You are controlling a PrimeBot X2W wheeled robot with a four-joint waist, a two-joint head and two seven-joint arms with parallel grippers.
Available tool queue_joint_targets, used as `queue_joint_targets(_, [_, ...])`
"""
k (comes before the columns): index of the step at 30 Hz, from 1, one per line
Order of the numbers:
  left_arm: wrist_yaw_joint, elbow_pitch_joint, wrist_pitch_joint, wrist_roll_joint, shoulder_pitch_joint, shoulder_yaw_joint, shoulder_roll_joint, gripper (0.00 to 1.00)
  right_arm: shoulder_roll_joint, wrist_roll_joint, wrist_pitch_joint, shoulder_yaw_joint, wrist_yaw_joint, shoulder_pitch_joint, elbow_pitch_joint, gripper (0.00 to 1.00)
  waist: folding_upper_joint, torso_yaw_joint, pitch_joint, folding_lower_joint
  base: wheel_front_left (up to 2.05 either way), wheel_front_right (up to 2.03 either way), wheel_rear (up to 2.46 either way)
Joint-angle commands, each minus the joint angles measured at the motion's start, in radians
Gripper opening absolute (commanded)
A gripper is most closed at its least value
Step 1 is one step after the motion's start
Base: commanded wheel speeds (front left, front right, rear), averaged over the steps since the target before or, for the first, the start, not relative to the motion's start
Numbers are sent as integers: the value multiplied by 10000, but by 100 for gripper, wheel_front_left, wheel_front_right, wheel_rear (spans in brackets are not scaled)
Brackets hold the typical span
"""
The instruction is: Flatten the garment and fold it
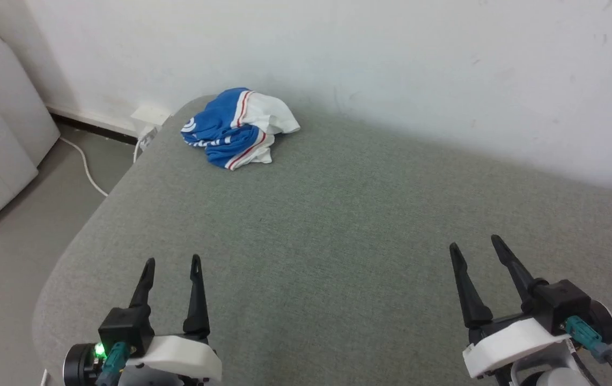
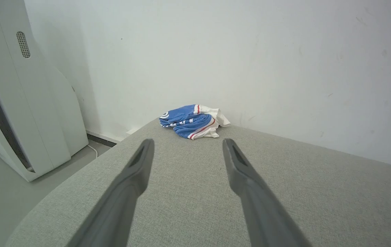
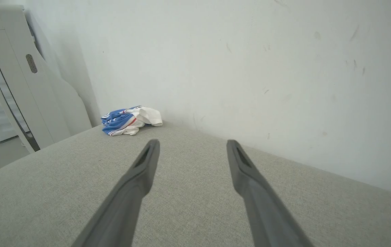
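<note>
The garment (image 1: 238, 128) lies bunched in a loose heap at the far left corner of the grey-green cushioned surface (image 1: 338, 225), close to the white wall (image 1: 391, 64). Blue cloth, a white sleeve and red-and-white striped trim show in the folds; the lettering is crumpled and cannot be read.

Both arms are raised at the near edge, well apart from the heap and from each other. The left gripper (image 1: 172, 262) is at the lower left of the head view, its 2 dark fingers pointing away from the robot, spread with a clear gap and nothing between them. The right gripper (image 1: 474, 244) is at the lower right, its fingers leaning slightly leftward, likewise parted and empty.

In the left wrist view the garment (image 2: 193, 121) lies ahead, between and beyond the fingertips (image 2: 145, 145). In the right wrist view the garment (image 3: 130, 120) lies far off to the left of the fingers (image 3: 149, 154).

A white appliance (image 2: 20, 103) stands on the floor (image 1: 10, 241) to the left, with a white cable (image 1: 88, 169) beside it.
</note>
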Motion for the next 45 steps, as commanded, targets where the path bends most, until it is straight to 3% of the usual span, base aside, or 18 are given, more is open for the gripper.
queue_joint_targets(1, [86, 37, -100, -69, 103, -40, 0, 100, 1, 108, -128, 41, -7, 65, 55, 100, 0, 115, -2, 0, 0, 0, 0])
queue_joint_targets(14, [78, -12, -372, -275, -118, -96, 1, 100, 1, 127, -399, 135, -8, -132, 208, 100, 0, 372, 538, 0, 0, 0, 0])
queue_joint_targets(21, [-411, 764, -518, -316, -1495, 98, 34, 100, 1, -335, -546, 269, -9, -489, 36, 100, 0, 200, 1591, 0, 0, 0, 0])
queue_joint_targets(25, [-813, 1973, -602, -395, -3072, 332, 324, 100, 1, -672, -629, 365, -9, -805, -189, 100, 0, -84, 2376, 0, 0, 0, 0])
queue_joint_targets(30, [-1179, 4508, -460, -640, -5516, 628, 1043, 100, 1, -1056, -715, 528, -9, -1251, -625, 100, 0, -645, 3518, 0, 0, 0, 0])
queue_joint_targets(41, [-1900, 8530, 1572, -918, -9878, 307, 2790, 100, -23, -1747, -601, 648, -9, -1717, -2132, 100, 0, -1737, 5435, 0, 0, 0, 0])
queue_joint_targets(45, [-1978, 9457, 2364, -1616, -10982, 240, 3003, 100, -54, -1845, -389, 667, -9, -1816, -2743, 100, 0, -1993, 5934, 0, 0, 0, 0])
